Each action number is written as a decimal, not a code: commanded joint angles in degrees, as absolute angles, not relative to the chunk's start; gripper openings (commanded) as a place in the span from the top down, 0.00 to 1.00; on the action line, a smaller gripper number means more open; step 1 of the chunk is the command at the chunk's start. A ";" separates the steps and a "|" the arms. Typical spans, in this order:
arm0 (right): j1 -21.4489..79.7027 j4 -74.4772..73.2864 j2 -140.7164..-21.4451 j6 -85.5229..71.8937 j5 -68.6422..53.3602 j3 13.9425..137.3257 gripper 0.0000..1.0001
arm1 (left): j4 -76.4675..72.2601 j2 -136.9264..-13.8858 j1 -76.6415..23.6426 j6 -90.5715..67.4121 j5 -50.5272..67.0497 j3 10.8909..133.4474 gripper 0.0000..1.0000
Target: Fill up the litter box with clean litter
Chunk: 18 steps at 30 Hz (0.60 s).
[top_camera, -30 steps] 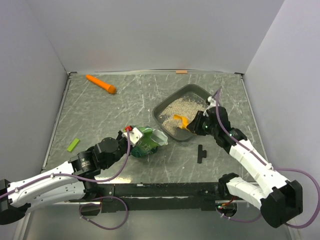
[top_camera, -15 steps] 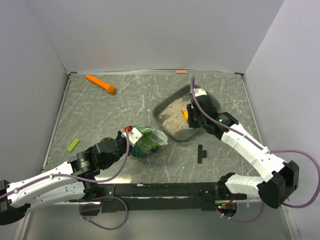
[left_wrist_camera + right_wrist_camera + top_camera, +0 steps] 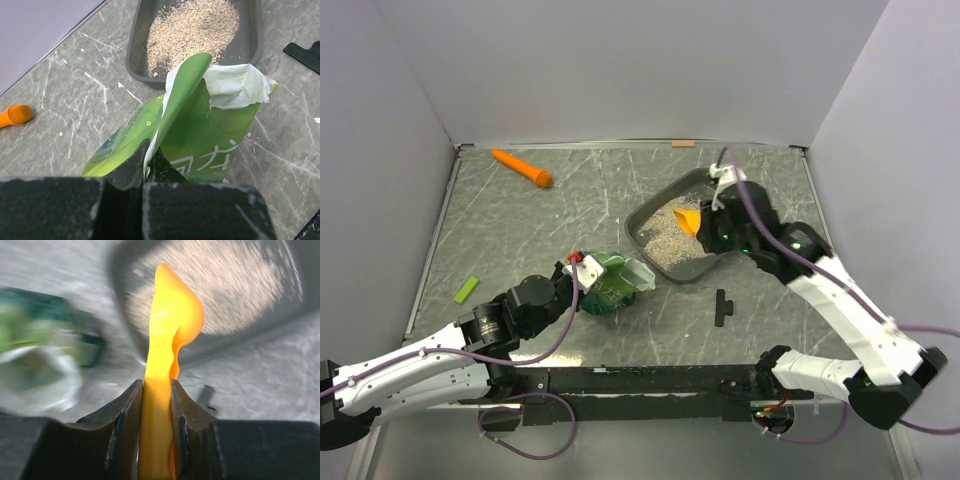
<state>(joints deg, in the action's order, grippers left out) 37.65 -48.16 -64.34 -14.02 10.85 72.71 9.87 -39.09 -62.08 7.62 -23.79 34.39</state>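
**Right tool**: narrow, clamped on the handle of the orange scoop. The wrist view shows the scoop on edge, its bowl turned sideways above the litter box. That view is blurred, so the arm is probably in motion. I cannot tell whether any grains remain in the bowl.

**Change over the last second:** the scoop was low at the near right wall of the box. It now sits over roughly the middle of the tray, with the arm raised higher.

**Left tool**: fully closed, pinching the torn edge of the green bag. It is in the same place as 1 second ago and holds the bag mouth open toward the box.

**Task items:** the box is on the counter, right of centre and just beyond the bag. The clean litter lies in 1 pale patch across the middle of the floor. Bare grey shows along the walls.

**Assessment:** the sideways bowl suggests a load being tipped or spread. Filling appears partial, and further loads from the bag are likely needed.
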 commanded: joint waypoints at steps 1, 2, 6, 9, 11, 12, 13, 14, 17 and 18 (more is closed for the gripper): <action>38.06 -55.53 -59.94 -14.41 2.39 80.94 1.00 | 12.66 -38.50 -61.70 6.77 -24.87 35.24 0.99; 37.97 -56.68 -59.68 -14.68 1.50 81.56 1.00 | 12.74 -38.58 -61.79 6.59 -24.96 35.33 0.99; 38.06 -59.41 -57.05 -16.78 -8.75 82.79 1.00 | 12.66 -38.50 -61.79 6.68 -25.14 35.33 0.99; 38.06 -59.68 -55.99 -18.63 -14.14 81.92 1.00 | 12.74 -38.58 -61.70 6.59 -25.31 35.33 0.99; 37.97 -59.68 -55.64 -19.42 -16.52 81.48 1.00 | 12.83 -38.58 -61.70 6.68 -25.40 35.42 0.99; 38.06 -59.68 -55.55 -19.77 -17.39 81.13 1.00 | 12.83 -38.58 -61.70 6.59 -25.40 35.51 0.99; 38.06 -59.59 -55.55 -19.95 -18.79 81.04 1.00 | 12.83 -38.41 -61.79 6.59 -25.40 35.51 0.99; 38.06 -59.33 -55.55 -20.21 -19.42 80.69 1.00 | 12.83 -38.41 -61.70 6.59 -25.49 35.42 0.99; 38.06 -58.71 -55.98 -20.83 -21.70 79.90 1.00 | 12.83 -38.41 -61.70 6.50 -25.40 35.51 0.99; 38.06 -58.45 -56.16 -21.00 -22.41 79.72 1.00 | 12.83 -38.32 -61.79 6.59 -25.49 35.59 0.99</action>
